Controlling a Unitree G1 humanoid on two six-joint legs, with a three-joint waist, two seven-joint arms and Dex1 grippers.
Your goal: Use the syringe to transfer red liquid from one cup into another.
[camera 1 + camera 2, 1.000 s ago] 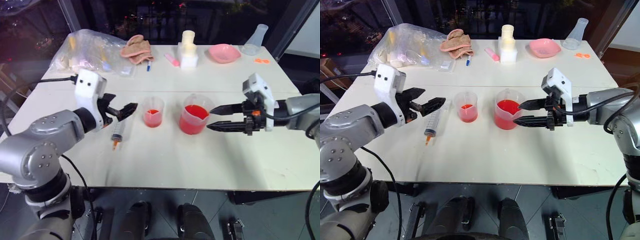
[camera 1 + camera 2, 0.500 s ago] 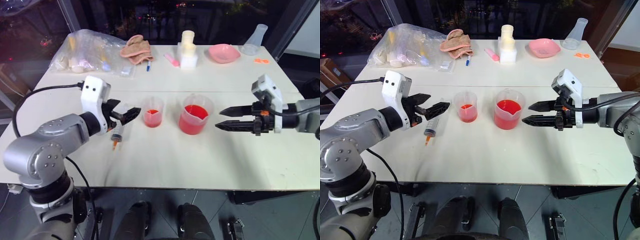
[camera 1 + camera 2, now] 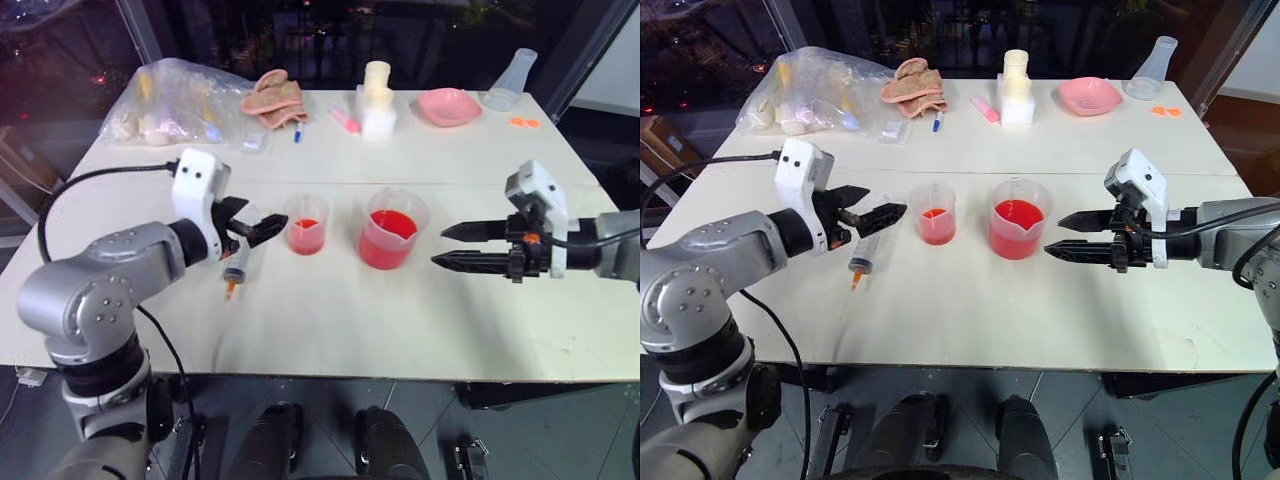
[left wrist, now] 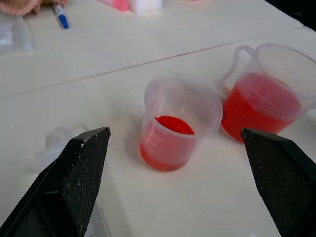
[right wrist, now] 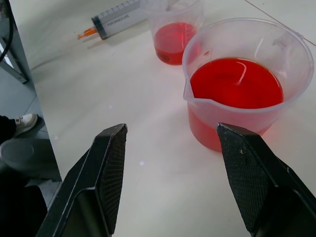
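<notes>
We find the syringe [image 3: 866, 250] lying flat on the white table [image 3: 970, 320], untouched, so the pick-up is what we judge comes next. Its long axis runs from roughly 1 o'clock at the plunger end to 7 o'clock at the small orange tip, which points back toward the near table edge. Our left gripper [image 3: 872, 212] hangs just above the plunger end, fingers spread wide and holding nothing, aimed toward 3 o'clock at the small cup [image 3: 932, 213]. From those fingertips the barrel lies toward 6 o'clock, down and slightly behind, so we judge the hand is past the barrel's middle and must drop and draw back a little before closing across it.

Our right gripper [image 3: 1072, 235] is well apart from the syringe, on the far side of both cups, at 3 o'clock from the big beaker [image 3: 1018, 218]. Its fingers stand parted and empty, pointing toward 9 o'clock at the beaker without touching it. The left arm is clearly the nearer one for the syringe.

The red liquid [image 5: 236, 83] fills much of the beaker; the small cup, between beaker and syringe, holds a shallow red layer.
</notes>
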